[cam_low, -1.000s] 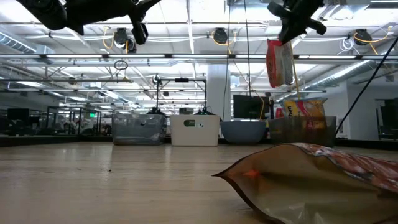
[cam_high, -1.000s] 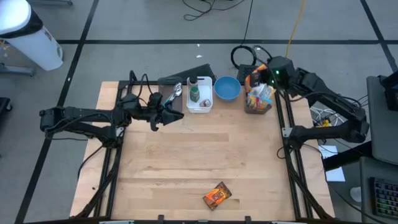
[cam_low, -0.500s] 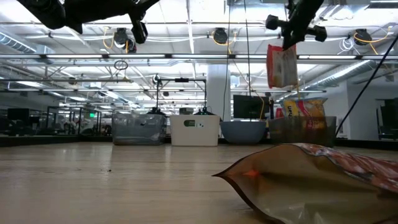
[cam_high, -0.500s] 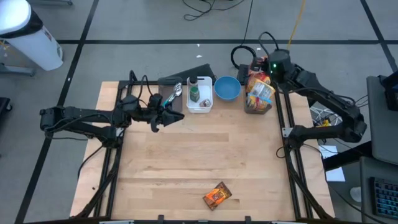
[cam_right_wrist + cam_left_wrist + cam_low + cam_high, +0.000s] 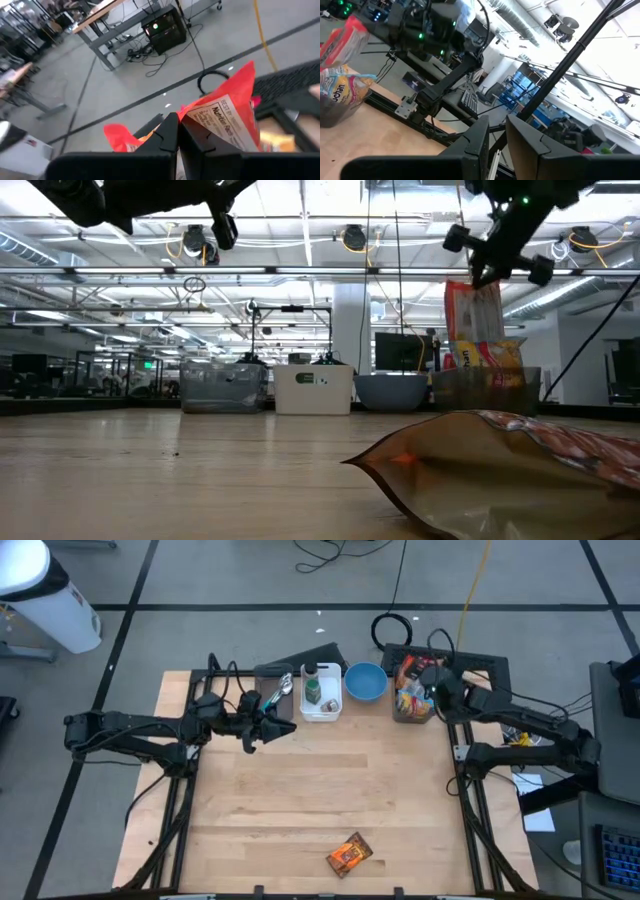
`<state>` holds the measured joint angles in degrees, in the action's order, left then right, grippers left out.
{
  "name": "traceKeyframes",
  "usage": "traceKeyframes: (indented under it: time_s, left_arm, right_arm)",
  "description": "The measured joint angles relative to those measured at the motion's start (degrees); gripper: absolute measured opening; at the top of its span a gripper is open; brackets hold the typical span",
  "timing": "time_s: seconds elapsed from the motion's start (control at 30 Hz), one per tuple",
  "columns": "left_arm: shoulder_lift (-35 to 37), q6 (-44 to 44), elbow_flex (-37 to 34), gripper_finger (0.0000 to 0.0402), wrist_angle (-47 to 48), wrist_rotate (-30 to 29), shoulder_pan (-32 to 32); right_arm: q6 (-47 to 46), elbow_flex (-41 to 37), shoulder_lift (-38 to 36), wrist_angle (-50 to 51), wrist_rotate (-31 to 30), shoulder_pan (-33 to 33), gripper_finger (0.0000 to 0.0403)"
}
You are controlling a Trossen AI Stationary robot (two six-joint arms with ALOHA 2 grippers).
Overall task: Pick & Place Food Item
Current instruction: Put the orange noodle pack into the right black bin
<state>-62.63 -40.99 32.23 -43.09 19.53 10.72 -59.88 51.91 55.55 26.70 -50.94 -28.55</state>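
My right gripper (image 5: 489,272) is shut on a red and white snack packet (image 5: 477,315), raised over the dark bin (image 5: 413,708) at the table's far right. The bin holds more packets (image 5: 492,356). An orange-brown food pouch (image 5: 349,855) lies flat near the table's front edge and fills the low view's foreground (image 5: 520,465). My left gripper (image 5: 262,727) hovers raised over the far left of the table. Its fingers (image 5: 482,137) stand a narrow gap apart with nothing between them. My right gripper pinches the packet's red top edge (image 5: 192,111) between its two fingers, coming from above at a slant. The packet hangs upright below the fingers. Its lower end (image 5: 478,340) is level with the tops of the packets in the bin; whether it touches them I cannot tell.
Along the far edge stand a white tub with a bottle (image 5: 320,695), a blue bowl (image 5: 365,682) and a clear container with a spoon (image 5: 278,695). Bare wood (image 5: 330,790) spreads between these and the pouch.
My right gripper has come down and toward the table's near edge, rolling its wrist as it went. The packet went with it, still hanging, from well above the bin down to the tops of the packets in the bin.
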Motion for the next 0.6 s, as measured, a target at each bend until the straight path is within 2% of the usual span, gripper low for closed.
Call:
traceKeyframes:
  time_s: [0.23,0.4,0.6]
  left_arm:
    - [0.00,-0.24,0.00,0.0072,0.02,1.36,0.00]
    - [0.00,-0.26,0.00,0.0072,0.07,1.97,0.00]
    - [0.00,-0.28,0.00,0.0072,0.07,1.97,0.00]
  right_arm:
    - [-9.47,-7.01,-0.41,-2.60,-0.02,3.15,0.0000]
    - [-14.74,-7.99,1.28,-2.76,-0.54,5.03,0.0000]
    - [-20.11,-7.99,1.90,-2.95,-5.25,6.93,0.0000]
